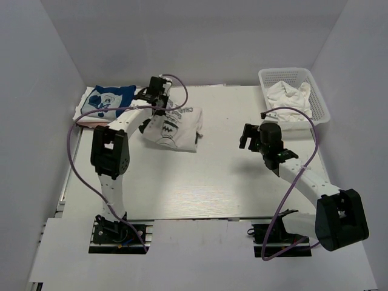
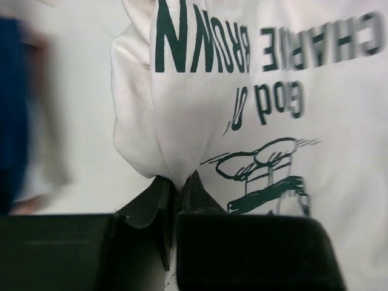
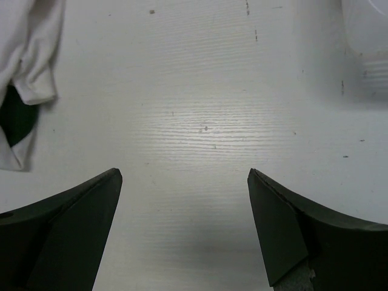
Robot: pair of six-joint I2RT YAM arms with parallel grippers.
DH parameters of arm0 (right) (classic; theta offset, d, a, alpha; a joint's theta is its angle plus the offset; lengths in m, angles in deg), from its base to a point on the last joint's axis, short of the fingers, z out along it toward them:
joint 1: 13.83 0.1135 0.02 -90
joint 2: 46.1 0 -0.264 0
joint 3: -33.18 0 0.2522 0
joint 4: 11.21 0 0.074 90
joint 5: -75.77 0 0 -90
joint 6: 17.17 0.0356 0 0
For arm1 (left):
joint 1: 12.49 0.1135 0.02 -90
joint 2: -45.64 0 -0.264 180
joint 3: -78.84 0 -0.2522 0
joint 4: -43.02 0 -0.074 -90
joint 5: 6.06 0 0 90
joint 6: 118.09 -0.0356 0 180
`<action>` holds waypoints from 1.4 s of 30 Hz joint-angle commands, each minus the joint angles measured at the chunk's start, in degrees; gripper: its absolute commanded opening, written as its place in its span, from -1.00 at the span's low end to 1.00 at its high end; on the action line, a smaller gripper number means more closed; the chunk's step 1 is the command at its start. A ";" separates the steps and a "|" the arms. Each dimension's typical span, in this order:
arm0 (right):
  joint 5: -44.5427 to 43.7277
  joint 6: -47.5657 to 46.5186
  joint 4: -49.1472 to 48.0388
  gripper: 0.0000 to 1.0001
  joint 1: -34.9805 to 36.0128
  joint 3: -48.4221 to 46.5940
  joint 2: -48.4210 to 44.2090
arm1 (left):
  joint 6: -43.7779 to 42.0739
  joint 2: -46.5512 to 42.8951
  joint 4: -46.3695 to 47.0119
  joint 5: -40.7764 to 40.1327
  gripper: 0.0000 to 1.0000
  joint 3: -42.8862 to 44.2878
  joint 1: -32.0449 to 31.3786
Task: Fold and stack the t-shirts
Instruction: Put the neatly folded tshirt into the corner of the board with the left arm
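Note:
The white Charlie Brown t-shirt (image 1: 176, 128) lies folded left of the table's centre; its dark print (image 2: 267, 109) fills the left wrist view. My left gripper (image 2: 177, 182) is shut on a fold at that shirt's edge, cloth bunching out between the fingertips; from above the gripper (image 1: 155, 111) sits at the shirt's far left side. A white-and-blue cartoon-print t-shirt (image 1: 108, 100) lies folded at the far left, with a pinkish edge (image 1: 86, 119) under it. My right gripper (image 1: 248, 137) hangs open over bare table (image 3: 185, 182), nothing between its fingers.
A white plastic basket (image 1: 320, 97) holding crumpled white cloth (image 1: 290, 97) stands at the far right corner. White walls close in the table on three sides. A white fold of the shirt (image 3: 17, 118) shows at the left edge of the right wrist view.

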 commanded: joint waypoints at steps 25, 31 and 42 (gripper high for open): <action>-4.52 -0.27 -6.91 0.80 -0.02 0.12 2.86 | -27.48 -10.56 9.29 -4.35 -1.00 13.69 15.09; -5.04 -0.27 -6.91 0.80 0.07 0.12 2.60 | -26.96 -12.24 8.59 -3.65 -1.00 15.71 17.64; -7.50 -0.62 -5.59 0.80 -0.01 -1.11 4.88 | -28.19 -7.32 13.06 -0.49 -1.00 16.33 26.68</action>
